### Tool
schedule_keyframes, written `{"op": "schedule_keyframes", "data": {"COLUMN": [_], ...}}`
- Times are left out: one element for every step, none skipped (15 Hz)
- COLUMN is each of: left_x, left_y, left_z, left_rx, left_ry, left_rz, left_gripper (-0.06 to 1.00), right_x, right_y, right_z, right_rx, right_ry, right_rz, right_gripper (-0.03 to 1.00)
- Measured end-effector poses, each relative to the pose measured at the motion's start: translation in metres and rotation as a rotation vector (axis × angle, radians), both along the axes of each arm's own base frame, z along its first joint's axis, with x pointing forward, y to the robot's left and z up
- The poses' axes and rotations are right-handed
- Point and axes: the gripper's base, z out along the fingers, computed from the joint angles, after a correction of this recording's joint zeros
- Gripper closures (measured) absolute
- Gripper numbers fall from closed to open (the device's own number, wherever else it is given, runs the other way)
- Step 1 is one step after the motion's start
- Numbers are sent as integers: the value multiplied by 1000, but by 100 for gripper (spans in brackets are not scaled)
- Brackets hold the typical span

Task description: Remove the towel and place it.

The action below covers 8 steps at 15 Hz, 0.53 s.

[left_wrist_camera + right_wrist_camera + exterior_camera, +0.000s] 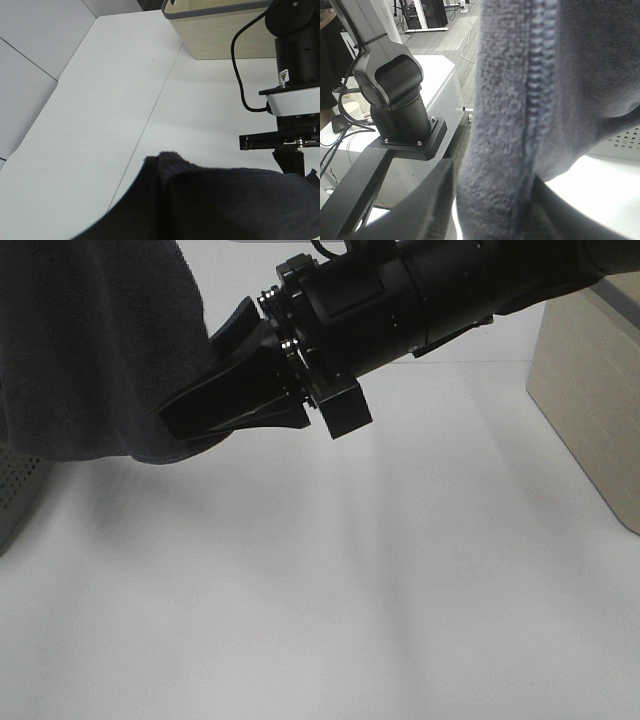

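The towel (90, 350), very dark charcoal terry, hangs in a bunch at the upper left of the exterior view. My right gripper (172, 422) reaches across from the upper right and its fingers pinch the towel's lower edge. In the right wrist view the towel's hemmed edge (535, 100) runs down between the two fingers (420, 210), which press on it from both sides. In the left wrist view the towel (230, 200) bunches around my left gripper (159, 167), which is shut on the cloth. The left gripper itself is hidden in the exterior view.
The perforated grey basket (12, 495) stands at the left edge, under the towel. A beige box (590, 390) sits at the right of the white table (330, 590). The right arm's base (295, 75) stands next to the box.
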Motion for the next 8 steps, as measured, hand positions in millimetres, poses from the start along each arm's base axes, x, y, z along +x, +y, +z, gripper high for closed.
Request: {"op": "schedule_keyframes", "data": {"left_x": [0, 0, 0, 0, 0, 0, 0, 0], "left_y": [0, 0, 0, 0, 0, 0, 0, 0], "left_z": [0, 0, 0, 0, 0, 0, 0, 0], "left_rx": [0, -1, -1, -1, -1, -1, -1, -1], "left_ry": [0, 0, 0, 0, 0, 0, 0, 0], "left_rz": [0, -1, -1, -1, -1, -1, -1, -1], "left_gripper": [94, 94, 94, 94, 94, 94, 94, 94], "right_x": [0, 0, 0, 0, 0, 0, 0, 0], "right_y": [0, 0, 0, 0, 0, 0, -1, 0], "right_z": [0, 0, 0, 0, -1, -1, -1, -1], "right_rx": [-1, -1, -1, -2, -7, -11, -24, -33], "right_ry": [-1, 0, 0, -1, 0, 8, 31, 63], "right_rz": [-2, -3, -3, -2, -1, -4, -8, -29], "right_gripper": [63, 65, 72, 82, 93, 95, 95, 95]}}
